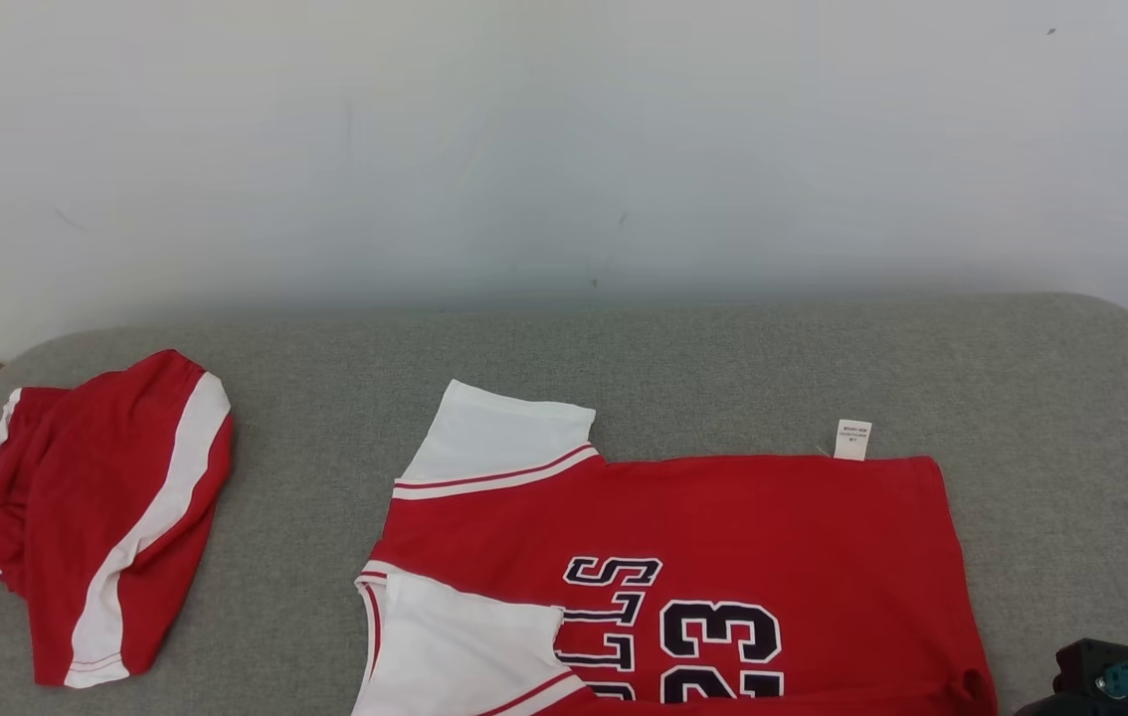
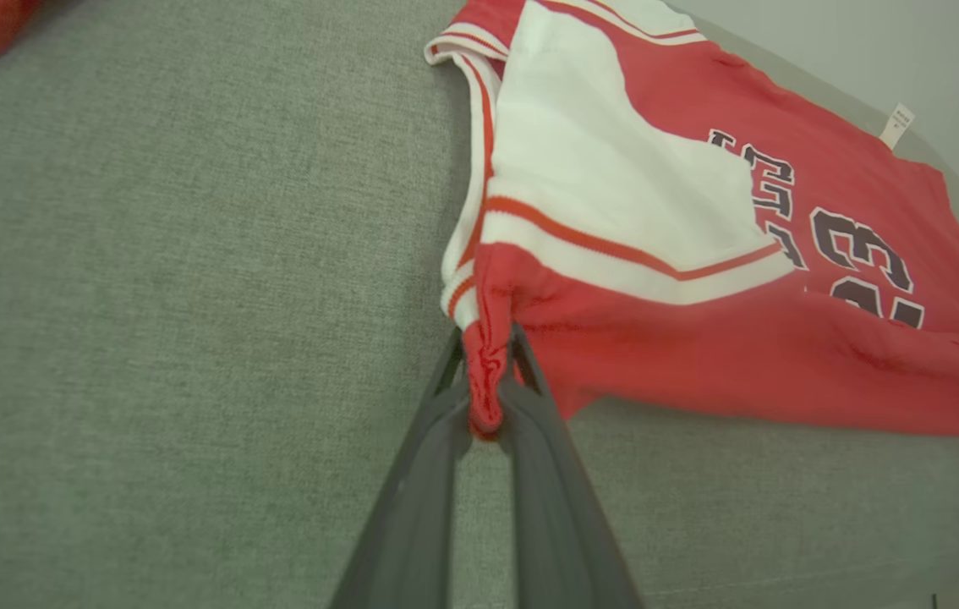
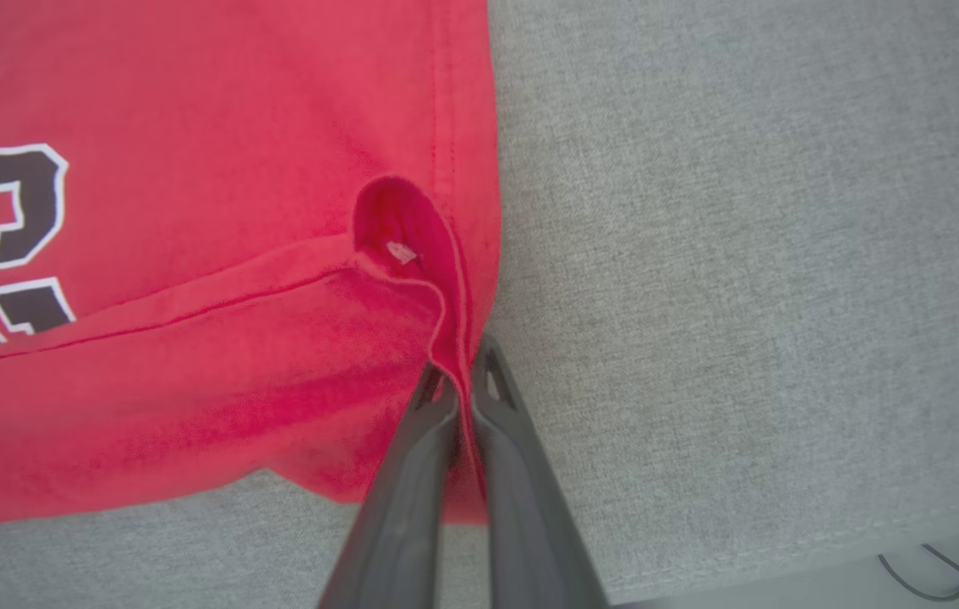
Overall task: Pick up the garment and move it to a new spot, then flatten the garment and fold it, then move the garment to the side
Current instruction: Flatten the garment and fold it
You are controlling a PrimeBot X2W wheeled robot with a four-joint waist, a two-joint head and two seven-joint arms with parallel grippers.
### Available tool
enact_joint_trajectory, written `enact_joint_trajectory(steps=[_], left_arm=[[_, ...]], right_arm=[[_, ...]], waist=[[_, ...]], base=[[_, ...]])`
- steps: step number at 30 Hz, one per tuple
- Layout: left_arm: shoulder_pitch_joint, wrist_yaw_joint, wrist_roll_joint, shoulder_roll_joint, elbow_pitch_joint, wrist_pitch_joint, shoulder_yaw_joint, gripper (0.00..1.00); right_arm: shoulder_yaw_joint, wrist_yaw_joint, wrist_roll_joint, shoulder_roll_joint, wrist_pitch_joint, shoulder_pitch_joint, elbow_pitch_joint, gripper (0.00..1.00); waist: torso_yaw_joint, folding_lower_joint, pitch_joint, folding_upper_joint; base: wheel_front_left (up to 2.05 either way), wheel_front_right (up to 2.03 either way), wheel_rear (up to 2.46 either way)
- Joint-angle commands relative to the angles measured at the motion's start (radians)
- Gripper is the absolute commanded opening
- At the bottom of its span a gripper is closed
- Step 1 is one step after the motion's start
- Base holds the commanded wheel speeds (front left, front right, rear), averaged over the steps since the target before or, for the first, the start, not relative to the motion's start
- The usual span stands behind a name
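Left claw point(image 2: 488, 359): pinching bunched jersey point(image 1: 783, 527) edge, lower centre.
Right claw point(image 3: 460, 365): pinching jersey hem corner.
Shorts point(image 1: 116, 497): left of frame, apart.

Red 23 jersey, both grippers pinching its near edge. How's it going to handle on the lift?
Likely floppy: the jersey bunches into a tight wad in the left gripper and curls at the right gripper, so expect sag between them. Probably light; thin cloth lies flat on the grey fabric surface. The folded-in white sleeve may flop open.
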Motion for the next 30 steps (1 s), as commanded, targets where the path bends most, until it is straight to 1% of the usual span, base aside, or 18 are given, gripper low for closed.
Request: enact_joint_trajectory(steps=[1, 2, 3, 6, 9, 11, 13, 15, 16, 19, 21, 23, 24, 26, 27, 28, 30], left_arm=[[0.008, 0.005, 0.014, 0.009, -0.003, -0.007, -0.001, 0.13], [0.008, 0.008, 0.022, 0.012, 0.001, -0.01, -0.004, 1.0], [0.003, 0.015, 0.033, 0.016, 0.008, -0.016, -0.004, 1.0], [-0.019, 0.031, 0.043, 0.018, 0.022, -0.017, -0.006, 1.0], [-0.033, 0.049, 0.06, 0.035, 0.023, -0.008, -0.002, 1.0], [-0.054, 0.052, 0.072, 0.049, 0.01, -0.004, 0.001, 1.0], [-0.096, 0.041, 0.082, 0.064, -0.007, 0.002, 0.004, 1.0], [-0.157, 0.026, 0.1, 0.094, -0.012, 0.017, 0.004, 1.0], [-0.241, 0.026, 0.126, 0.089, -0.034, 0.047, -0.017, 1.0], [-0.359, 0.025, 0.167, 0.096, -0.022, 0.107, -0.044, 1.0], [-0.444, 0.012, 0.166, 0.083, 0.011, 0.141, -0.052, 1.0], [-0.538, -0.013, 0.173, 0.071, 0.055, 0.161, -0.063, 1.0], [-0.582, -0.032, 0.182, 0.07, 0.083, 0.173, -0.073, 1.0], [-0.671, -0.057, 0.198, 0.068, 0.146, 0.187, -0.087, 1.0], [-0.747, -0.076, 0.218, 0.062, 0.222, 0.196, -0.103, 1.0], [-0.83, -0.085, 0.226, 0.056, 0.29, 0.202, -0.105, 1.0], [-0.898, -0.096, 0.23, 0.044, 0.358, 0.199, -0.105, 1.0]], right_arm=[[0.004, -0.003, 0.011, -0.001, -0.002, 0.015, -0.004, 0.14], [0.009, -0.003, 0.021, 0.0, 0.003, 0.021, -0.003, 0.96], [0.014, -0.003, 0.026, 0.0, 0.004, 0.025, -0.005, 1.0], [0.036, -0.003, 0.035, 0.0, 0.005, 0.027, -0.023, 1.0], [0.05, -0.003, 0.018, 0.0, 0.01, 0.018, -0.057, 1.0], [0.067, -0.002, 0.029, -0.004, 0.025, 0.01, -0.088, 1.0], [0.079, -0.002, 0.057, -0.01, 0.049, 0.002, -0.128, 1.0], [0.099, -0.002, 0.075, -0.03, 0.07, -0.009, -0.174, 1.0], [0.107, -0.003, 0.063, -0.057, 0.081, -0.034, -0.215, 1.0], [0.119, -0.002, 0.04, -0.077, 0.086, -0.104, -0.244, 1.0], [0.137, -0.002, 0.027, -0.084, 0.092, -0.172, -0.234, 1.0], [0.156, -0.002, 0.016, -0.094, 0.081, -0.251, -0.204, 1.0], [0.165, -0.002, 0.009, -0.1, 0.072, -0.29, -0.186, 1.0], [0.202, -0.002, 0.011, -0.106, 0.046, -0.378, -0.147, 1.0], [0.233, -0.002, 0.01, -0.107, 0.02, -0.452, -0.09, 1.0], [0.266, -0.002, 0.019, -0.112, -0.01, -0.535, -0.038, 1.0], [0.284, -0.003, 0.026, -0.11, -0.049, -0.6, 0.015, 1.0]], waist=[[0.001, 0.0001, 0.0, -0.0001], [0.0, 0.0001, -0.001, -0.0001], [-0.001, 0.0001, -0.002, -0.0001], [-0.008, 0.0001, -0.004, -0.0001], [-0.014, 0.0001, -0.004, -0.0001], [-0.013, 0.0001, -0.002, -0.0001], [-0.006, 0.0001, 0.004, -0.0001], [0.001, 0.0001, 0.013, -0.0001], [0.005, 0.0001, 0.024, -0.0001], [-0.004, 0.0001, 0.048, -0.0001], [-0.019, 0.0001, 0.079, -0.0001], [-0.034, 0.0001, 0.12, -0.0001], [-0.04, 0.0001, 0.143, -0.0001], [-0.057, 0.0001, 0.195, -0.0001], [-0.077, 0.0001, 0.237, -0.0001], [-0.099, 0.0001, 0.288, -0.0001], [-0.117, 0.0001, 0.332, -0.0001]], base=[[0.0, 0.0, 0.0], [0.0, 0.0, 0.0], [0.0, 0.0, 0.0], [0.0, 0.0, 0.0], [0.0, 0.0, 0.0], [0.0, 0.0, 0.0], [0.0, 0.0, 0.0], [0.0, 0.0, 0.0], [0.0, 0.0, 0.0], [0.0, 0.0, 0.0], [0.0, 0.0, 0.0], [0.0, 0.0, 0.0], [0.0, 0.0, 0.0], [0.0, 0.0, 0.0], [0.0, 0.0, 0.0], [0.0, 0.0, 0.0], [0.0, 0.0, 0.0]])
